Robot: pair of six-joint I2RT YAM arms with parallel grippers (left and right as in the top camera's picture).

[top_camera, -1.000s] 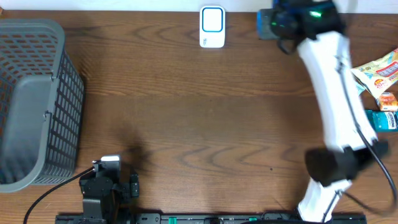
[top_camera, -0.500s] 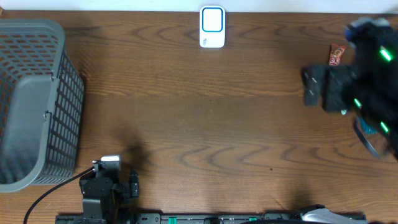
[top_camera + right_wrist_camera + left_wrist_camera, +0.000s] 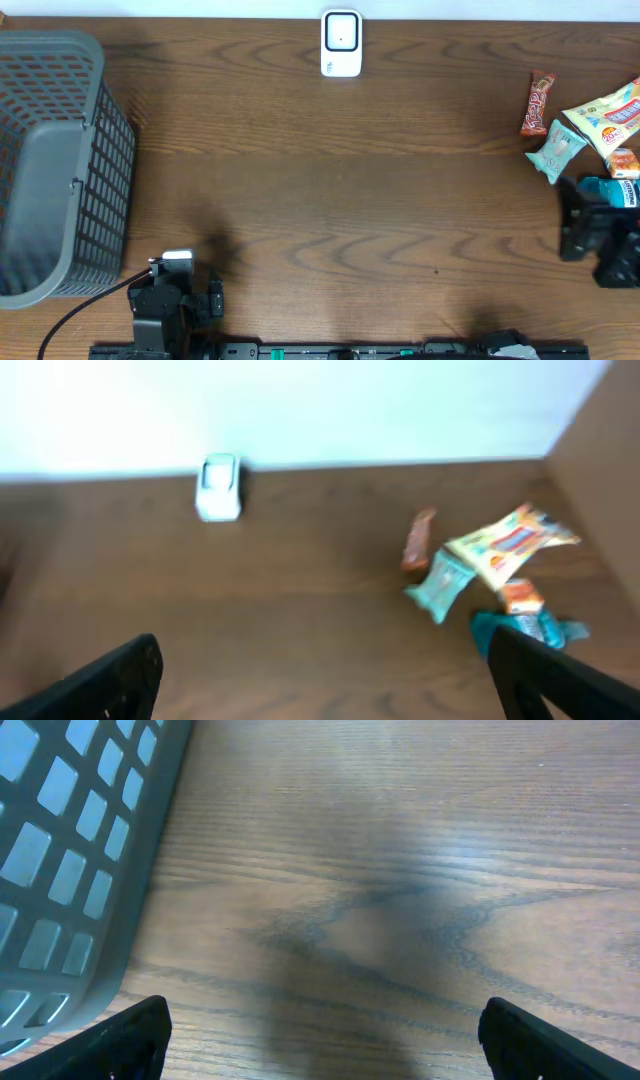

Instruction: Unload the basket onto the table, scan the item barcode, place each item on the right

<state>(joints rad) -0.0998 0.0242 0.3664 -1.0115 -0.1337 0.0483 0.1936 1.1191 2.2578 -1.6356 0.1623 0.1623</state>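
A loose cluster of snack packets is seen at the right edge of the brown wooden table [image 3: 330, 200], none of them held. It is made up of:

- a red-brown candy bar [image 3: 538, 103]
- a pale teal packet [image 3: 556, 150] just below the bar
- a yellow-and-white snack bag [image 3: 608, 115]
- a small orange packet [image 3: 623, 162]
- a teal-blue packet [image 3: 615, 190] nearest the front

The candy bar's long axis runs roughly from the far edge towards the near edge, slightly tilted. The pale teal packet lies on a diagonal.

The right gripper [image 3: 580, 215] is seen just in front of the cluster, with its dark body overlapping the teal-blue packet from overhead. Its jaws are spread wide and hold nothing. From the right wrist, the packets lie ahead and to the right of the fingers [image 3: 130, 675].

The small white barcode scanner with a blue-edged face [image 3: 341, 43] stands at the far edge, near the middle, well apart from the packets. Bare wood lies between them, so an open path to the scanner is judged to be available.

The left gripper [image 3: 178, 285] is parked at the near left, beside the grey plastic lattice basket [image 3: 50, 170]. Its jaws are also spread, over bare wood. The right arm is judged far nearer to the packets. Little room is left at the table's right edge behind the cluster.
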